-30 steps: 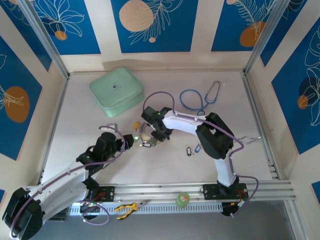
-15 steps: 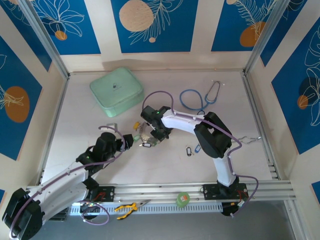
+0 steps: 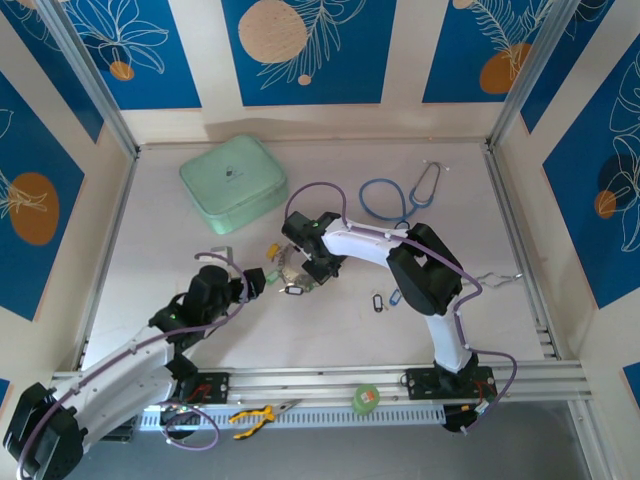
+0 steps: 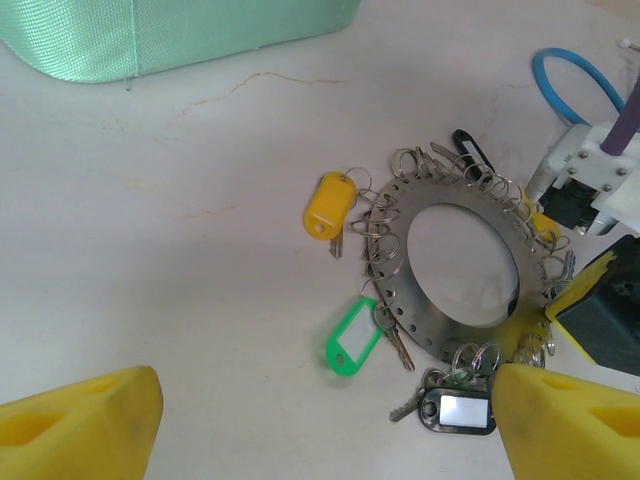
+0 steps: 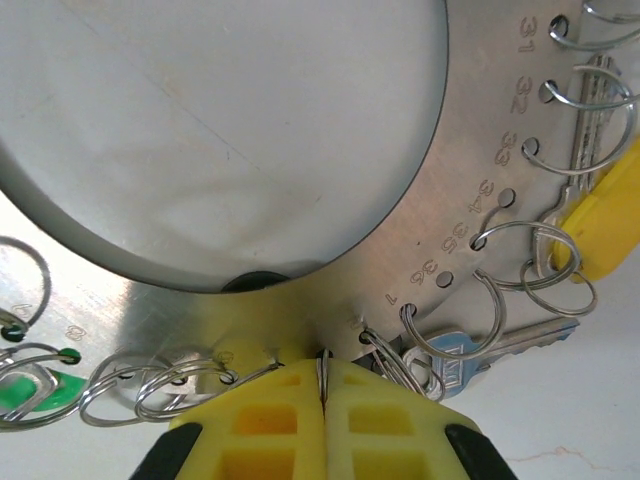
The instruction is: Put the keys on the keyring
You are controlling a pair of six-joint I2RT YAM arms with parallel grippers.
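Note:
The keyring [image 4: 432, 335] is a flat silvery disc with a wide hole, lying on the table [image 3: 291, 272]. Keys hang from small rings around its rim, with yellow [image 4: 329, 204], green [image 4: 352, 347] and black [image 4: 458, 411] tags. Two loose keys, black-tagged [image 3: 377, 301] and blue-tagged [image 3: 394, 296], lie to its right. My right gripper [image 5: 323, 385] sits at the keyring's edge [image 5: 440, 190], shut on a thin split ring pinched between its yellow pads. A silver key [image 5: 455, 352] hangs beside it. My left gripper [image 4: 325, 430] hovers open just left of the keyring, holding nothing.
A mint green case [image 3: 233, 183] stands at the back left. A blue stethoscope [image 3: 385, 198] lies at the back right. Yellow-handled pliers [image 3: 255, 412] and a green tape roll [image 3: 366, 398] rest on the front rail.
The right gripper's jaws have closed onto the split ring at the keyring's rim. Both arms have stayed nearly in place.

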